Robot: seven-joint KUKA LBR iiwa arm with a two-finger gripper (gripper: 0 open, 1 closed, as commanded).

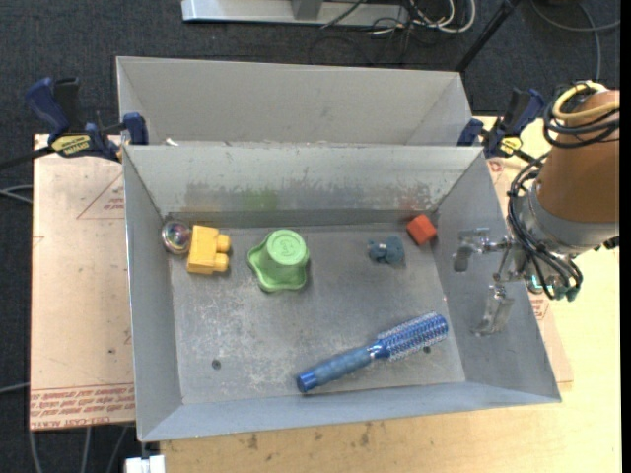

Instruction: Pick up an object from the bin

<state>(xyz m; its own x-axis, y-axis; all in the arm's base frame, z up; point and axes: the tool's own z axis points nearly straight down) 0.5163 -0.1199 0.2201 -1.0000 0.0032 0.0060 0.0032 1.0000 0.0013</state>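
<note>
Camera view: your gripper (478, 286) hangs over the right sloping wall of the grey metal bin (296, 180), fingers spread, nothing between them. Approach step, by my reading; no pick chosen yet.

Nearest things:
- blue bristled plastic hairbrush (375, 353), low on the floor
- small orange-red block (422, 229), by the back wall

Next move calls for travel left and a descent. No writing readable on the bin's things.

Dark carpet (59, 28) lies well beyond the gripper (480, 284); cables (434, 6) and a grey metal base (286, 8) rest there. A pale tabletop (592, 432) lies just beside it.
</note>
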